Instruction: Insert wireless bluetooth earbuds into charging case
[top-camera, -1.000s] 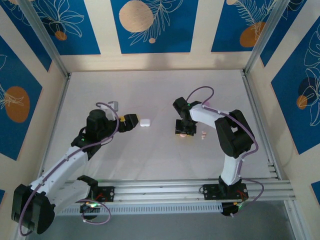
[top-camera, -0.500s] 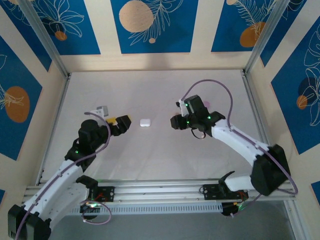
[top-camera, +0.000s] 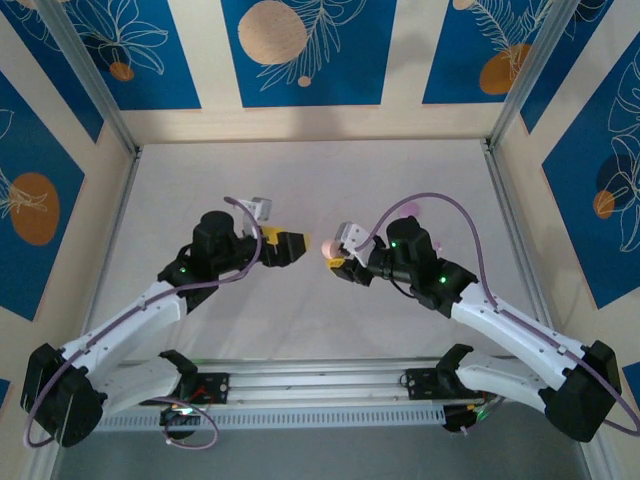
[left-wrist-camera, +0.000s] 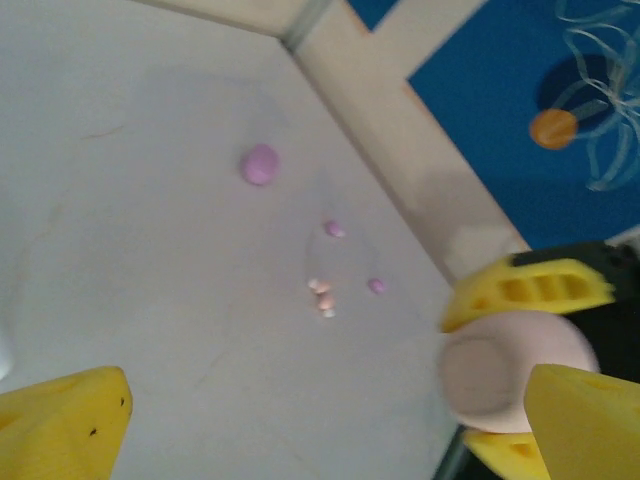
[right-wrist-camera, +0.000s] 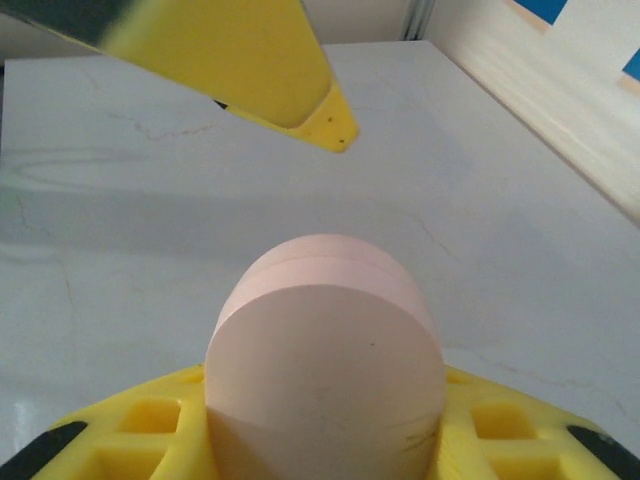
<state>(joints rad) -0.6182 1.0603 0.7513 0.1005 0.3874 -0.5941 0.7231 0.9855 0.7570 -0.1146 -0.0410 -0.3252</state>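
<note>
My right gripper is shut on a pale pink pebble-shaped charging case, lid closed, seam showing. In the top view the right gripper holds the case above mid-table, facing my left gripper a short gap away. The left gripper is open, nothing between its yellow fingers; the held case sits just inside its right finger. Tiny pale pink earbuds lie together on the table beyond. One left fingertip hangs above the case in the right wrist view.
A purple case and two small purple earbuds lie on the white table towards the right wall. In the top view the purple case peeks out behind the right arm's cable.
The right gripper has lifted the pink case off the table and carried it left to the middle. The left gripper has swung right to meet it, covering the spot where a white case lay.
</note>
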